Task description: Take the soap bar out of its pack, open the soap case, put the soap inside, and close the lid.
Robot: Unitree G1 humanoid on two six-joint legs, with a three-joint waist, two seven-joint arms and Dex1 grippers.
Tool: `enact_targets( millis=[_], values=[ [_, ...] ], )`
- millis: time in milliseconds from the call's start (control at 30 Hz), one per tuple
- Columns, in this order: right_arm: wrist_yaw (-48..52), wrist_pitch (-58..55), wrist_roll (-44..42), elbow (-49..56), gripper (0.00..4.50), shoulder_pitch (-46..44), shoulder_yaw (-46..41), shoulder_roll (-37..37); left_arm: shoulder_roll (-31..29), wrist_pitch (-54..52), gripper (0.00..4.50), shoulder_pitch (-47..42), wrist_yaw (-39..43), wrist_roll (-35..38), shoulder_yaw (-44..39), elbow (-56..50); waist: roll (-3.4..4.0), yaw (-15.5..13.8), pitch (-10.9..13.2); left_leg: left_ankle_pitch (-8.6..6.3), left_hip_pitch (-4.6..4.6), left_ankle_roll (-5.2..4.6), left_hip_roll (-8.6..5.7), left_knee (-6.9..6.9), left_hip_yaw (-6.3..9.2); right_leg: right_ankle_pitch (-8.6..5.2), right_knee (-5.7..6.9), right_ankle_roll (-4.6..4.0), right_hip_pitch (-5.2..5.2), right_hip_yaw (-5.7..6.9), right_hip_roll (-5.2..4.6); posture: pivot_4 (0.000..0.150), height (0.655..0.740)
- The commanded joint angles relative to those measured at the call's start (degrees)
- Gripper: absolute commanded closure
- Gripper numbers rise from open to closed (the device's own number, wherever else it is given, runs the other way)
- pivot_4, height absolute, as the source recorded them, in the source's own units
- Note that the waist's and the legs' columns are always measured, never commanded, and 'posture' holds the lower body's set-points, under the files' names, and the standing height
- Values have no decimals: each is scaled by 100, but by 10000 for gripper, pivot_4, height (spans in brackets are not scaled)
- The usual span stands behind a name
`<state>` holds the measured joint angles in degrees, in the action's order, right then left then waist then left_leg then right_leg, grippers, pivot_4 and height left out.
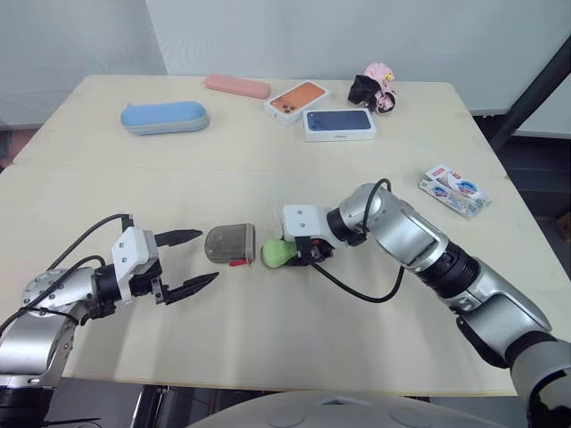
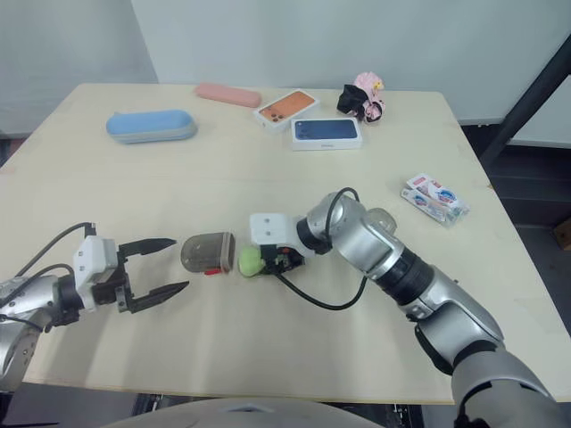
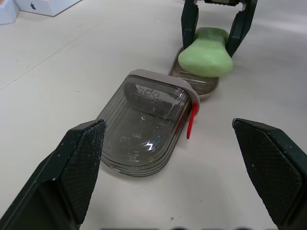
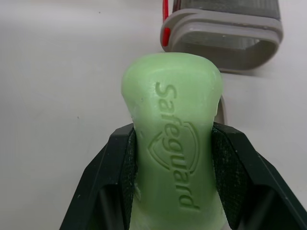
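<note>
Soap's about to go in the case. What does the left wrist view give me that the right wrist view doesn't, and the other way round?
Left wrist view adds: the left gripper, open and empty, facing the case; the base tray beneath the soap bar; and the full length of the opened lid. Right wrist view adds: the Safeguard lettering on the bar, and the black pads pressed against its two sides. Shared: the soap bar held in the right gripper, the lid's rim, the red latch and the table.
</note>
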<state>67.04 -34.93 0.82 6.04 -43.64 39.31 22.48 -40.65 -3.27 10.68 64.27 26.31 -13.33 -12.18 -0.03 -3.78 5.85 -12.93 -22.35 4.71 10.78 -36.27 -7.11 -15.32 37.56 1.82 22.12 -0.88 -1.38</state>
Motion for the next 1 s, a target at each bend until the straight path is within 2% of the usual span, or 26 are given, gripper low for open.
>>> enact_targets(
  millis=[33, 67, 133, 267, 300, 600, 700, 767, 1000],
  values=[
    [-11, 119, 46, 61, 27357, -113, -36, -20, -98, 38, 0, 17, -12, -4, -81, -102, 0, -2, 0, 0, 0, 0, 0, 0, 0, 0, 0, 0, 0, 0, 0, 1500, 7400],
    [-32, 146, 59, 32, 27357, -124, -33, -40, -97, 43, 0, 28, -19, -8, -84, -107, 0, -2, 0, 0, 0, 0, 0, 0, 0, 0, 0, 0, 0, 0, 0, 1500, 7400],
    [-49, 191, 79, -26, 17222, -158, -24, -63, -91, 49, 0, 55, -33, -14, -86, -125, 0, 1, 0, 0, 1, 0, 0, 0, 0, 0, 1, 0, 0, 0, 0, 1500, 7400],
    [-130, 470, 181, -208, 5267, -248, -64, -113, -73, 53, 0, 90, -80, -21, -86, -163, 0, 5, 0, 0, 1, 0, 0, 0, 0, 0, 2, 0, 0, -1, 0, 1500, 7400],
    [-131, 507, 180, -236, 1090, -264, -83, -119, -73, 53, 0, 90, -90, -21, -84, -165, 0, 4, 0, 0, 1, 0, 0, 0, 0, 0, 2, 0, 0, 0, 0, 1500, 7400],
    [-190, 622, -64, -25, 490, -118, -627, 126, -88, 83, 0, 113, -127, -51, -56, -157, -1, -3, 0, 0, 0, 0, 0, -1, 0, 0, 3, 0, 0, 0, 0, 1500, 7400],
    [-114, 294, -991, 402, 490, 583, -1524, 185, -180, 271, 0, 2, -34, -225, 23, -33, -8, -41, -5, 0, 0, 0, 0, 0, 1, 0, 2, 0, -1, 0, 0, 1500, 7400],
    [207, 560, -1458, 494, 490, 1110, -2046, 477, -301, 377, 0, -211, 51, -364, 74, 162, -12, -107, -7, -2, -2, 0, 0, 1, 2, 0, 0, 0, -2, 0, 0, 1500, 7400],
    [919, 2468, -2195, 45, 490, 2752, -3230, 946, -725, 411, 0, -1198, 616, -609, 555, 971, -14, -68, -9, -1, 0, -1, -6, 0, 3, 0, 1, 0, -3, 2, -10, 1500, 7400]
  ],
)
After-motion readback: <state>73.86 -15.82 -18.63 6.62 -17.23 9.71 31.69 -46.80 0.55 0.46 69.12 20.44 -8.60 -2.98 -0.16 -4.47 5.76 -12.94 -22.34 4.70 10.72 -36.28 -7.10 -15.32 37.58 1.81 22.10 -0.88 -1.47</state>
